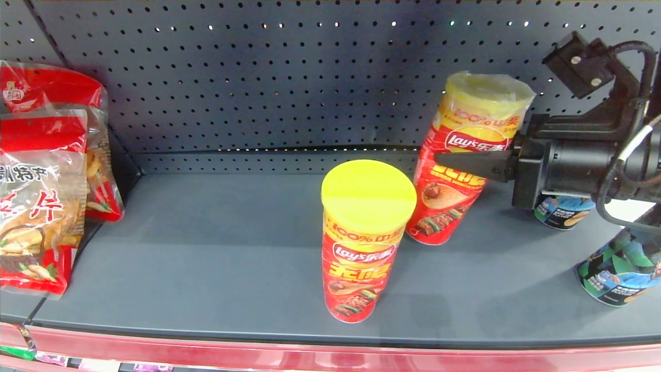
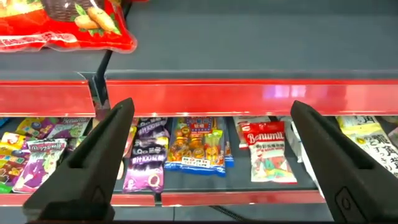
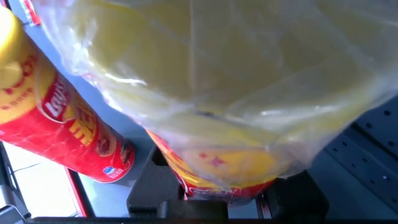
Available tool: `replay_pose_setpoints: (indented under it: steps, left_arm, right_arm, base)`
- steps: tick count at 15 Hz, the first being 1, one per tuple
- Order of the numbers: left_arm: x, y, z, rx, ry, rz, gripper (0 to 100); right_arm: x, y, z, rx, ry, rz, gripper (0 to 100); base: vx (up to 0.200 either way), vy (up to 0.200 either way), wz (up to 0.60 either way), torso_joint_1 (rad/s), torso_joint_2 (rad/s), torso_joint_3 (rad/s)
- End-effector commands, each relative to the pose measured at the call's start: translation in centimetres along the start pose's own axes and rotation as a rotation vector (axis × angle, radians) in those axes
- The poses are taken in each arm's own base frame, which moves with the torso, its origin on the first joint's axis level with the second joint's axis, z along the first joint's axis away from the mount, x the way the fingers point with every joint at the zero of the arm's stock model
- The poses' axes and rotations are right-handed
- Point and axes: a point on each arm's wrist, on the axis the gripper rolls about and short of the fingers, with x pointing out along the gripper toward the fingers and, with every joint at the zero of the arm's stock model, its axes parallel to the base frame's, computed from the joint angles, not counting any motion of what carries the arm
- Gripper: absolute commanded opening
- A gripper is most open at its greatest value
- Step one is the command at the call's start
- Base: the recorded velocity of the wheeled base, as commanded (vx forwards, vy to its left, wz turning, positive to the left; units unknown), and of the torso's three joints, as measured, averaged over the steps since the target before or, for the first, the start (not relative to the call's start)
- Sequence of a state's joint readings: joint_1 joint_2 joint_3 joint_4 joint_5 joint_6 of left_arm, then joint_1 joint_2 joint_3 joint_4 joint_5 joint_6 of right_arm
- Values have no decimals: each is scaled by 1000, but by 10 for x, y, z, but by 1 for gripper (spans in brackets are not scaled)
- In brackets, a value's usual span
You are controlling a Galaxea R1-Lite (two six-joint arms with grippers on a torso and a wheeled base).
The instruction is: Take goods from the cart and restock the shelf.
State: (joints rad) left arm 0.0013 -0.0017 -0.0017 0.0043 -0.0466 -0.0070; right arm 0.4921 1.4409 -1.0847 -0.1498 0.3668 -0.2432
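Two red chip cans with yellow lids are on the grey shelf [image 1: 217,258]. The front can [image 1: 361,243] stands upright near the middle. Behind it, the rear can [image 1: 465,155], its top wrapped in clear film, leans to the right with its base at the shelf surface. My right gripper [image 1: 454,155] is shut on this rear can's upper part, coming in from the right. In the right wrist view the held can [image 3: 211,93] is right in front of the camera, with the front can [image 3: 62,124] beside it. My left gripper [image 2: 211,106] is open with nothing in it, below the shelf's red front edge [image 2: 249,96].
Red snack bags [image 1: 41,181] lean at the shelf's left end. Two dark cans [image 1: 619,268] [image 1: 560,212] stand at the right, close under my right arm. A perforated panel [image 1: 258,77] closes the back. The lower shelf holds several snack packets [image 2: 199,143].
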Motion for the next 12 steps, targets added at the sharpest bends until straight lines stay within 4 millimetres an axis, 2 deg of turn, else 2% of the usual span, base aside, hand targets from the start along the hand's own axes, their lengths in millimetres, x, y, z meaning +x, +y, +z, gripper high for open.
replay_pose_setpoints:
  steps: [1,8,9,12]
  left_arm:
    - [0,0,0,-1,2,1,100]
    - [0,0,0,-1,2,2,100]
    - [0,0,0,-1,2,2,100]
    - [0,0,0,-1,2,1,100]
  right_arm:
    - [17,-4,-3,3,19,16,0]
    - [67,-18,11,-11,-27,119,0]
    - [70,-18,11,-13,-27,126,0]
    - [98,0,13,-25,-29,205,0]
  base:
    - [0,0,0,0,0,0]
    - [0,0,0,0,0,0]
    - [0,0,0,0,0,0]
    - [0,0,0,0,0,0]
